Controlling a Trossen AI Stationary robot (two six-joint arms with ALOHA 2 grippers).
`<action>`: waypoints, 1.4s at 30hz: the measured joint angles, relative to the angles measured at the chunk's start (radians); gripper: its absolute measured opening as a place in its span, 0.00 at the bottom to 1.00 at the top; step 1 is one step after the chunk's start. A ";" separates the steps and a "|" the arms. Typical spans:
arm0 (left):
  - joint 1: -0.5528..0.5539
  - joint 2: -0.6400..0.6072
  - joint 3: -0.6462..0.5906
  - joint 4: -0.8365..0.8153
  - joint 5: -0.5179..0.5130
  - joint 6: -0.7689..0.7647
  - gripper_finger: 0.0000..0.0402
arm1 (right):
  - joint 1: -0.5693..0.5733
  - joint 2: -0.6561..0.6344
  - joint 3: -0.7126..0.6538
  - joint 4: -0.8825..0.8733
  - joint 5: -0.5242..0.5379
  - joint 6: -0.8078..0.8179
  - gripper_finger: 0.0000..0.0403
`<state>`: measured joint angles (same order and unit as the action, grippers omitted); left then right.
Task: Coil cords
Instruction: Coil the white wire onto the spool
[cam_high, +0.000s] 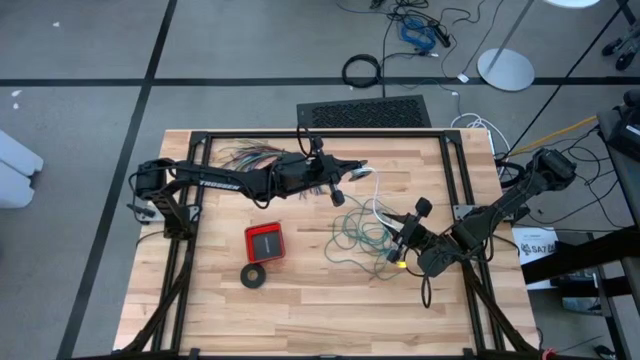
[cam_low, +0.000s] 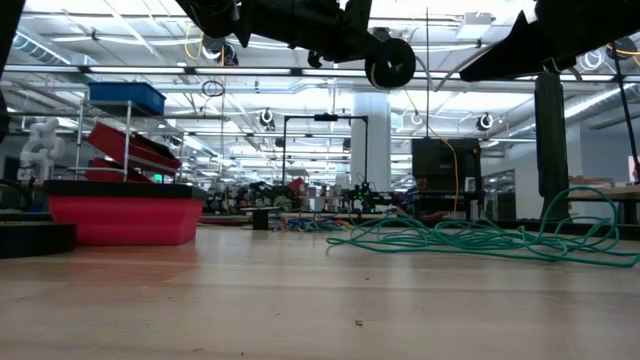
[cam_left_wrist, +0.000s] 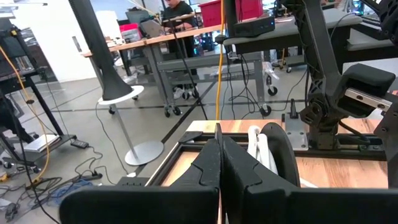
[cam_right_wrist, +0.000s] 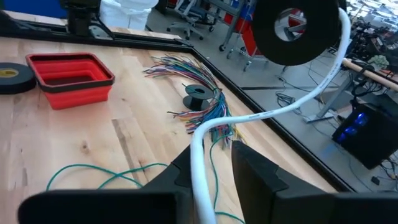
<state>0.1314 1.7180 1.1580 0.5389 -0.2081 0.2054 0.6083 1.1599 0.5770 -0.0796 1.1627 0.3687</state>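
A thin white cord (cam_right_wrist: 273, 112) rises in an arc from my right gripper (cam_right_wrist: 211, 163) to its black round piece (cam_right_wrist: 295, 31). That piece hangs high above the table beside my left gripper (cam_left_wrist: 219, 152), whose fingers are shut. My right gripper (cam_high: 402, 245) is near the table's right side, slightly open, with the cord passing between its fingers. The teal-green wire (cam_high: 355, 235) lies in a loose tangle on the table, close by my right gripper and near the table's middle. My left gripper is shut at the cord's black-round-piece end (cam_left_wrist: 280, 152); wound white cord (cam_left_wrist: 255, 143) shows right against one finger. The fingers hide the place of contact. They point level, and the piece is lifted clear of the table. My right gripper has the white cord (cam_right_wrist: 198, 171) running through the gap between its fingers, lying against the inner side of one finger (cam_right_wrist: 177, 171). A gap shows between the cord and the other finger. The cord curves up from there, slack.
A red tray (cam_high: 265, 241) and a black tape ring (cam_high: 254, 275) sit left of centre. Fanned many-coloured wires (cam_right_wrist: 193, 68) and a small black spool (cam_right_wrist: 198, 93) lie at the far side, under my left arm. A black frame (cam_high: 452, 150) edges the table.
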 joint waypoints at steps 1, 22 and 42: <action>0.000 0.000 0.000 0.000 0.000 0.000 0.00 | 0.000 0.000 0.000 0.001 -0.005 0.000 0.19; 0.000 0.000 0.000 0.000 0.002 -0.009 0.00 | 0.002 0.000 0.000 0.116 -0.031 -0.117 0.25; 0.000 0.000 0.000 -0.006 0.004 -0.015 0.00 | 0.028 0.027 0.000 0.216 -0.037 -0.211 0.25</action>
<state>0.1314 1.7180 1.1580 0.5325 -0.2039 0.1908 0.6367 1.1873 0.5770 0.1359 1.1254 0.1572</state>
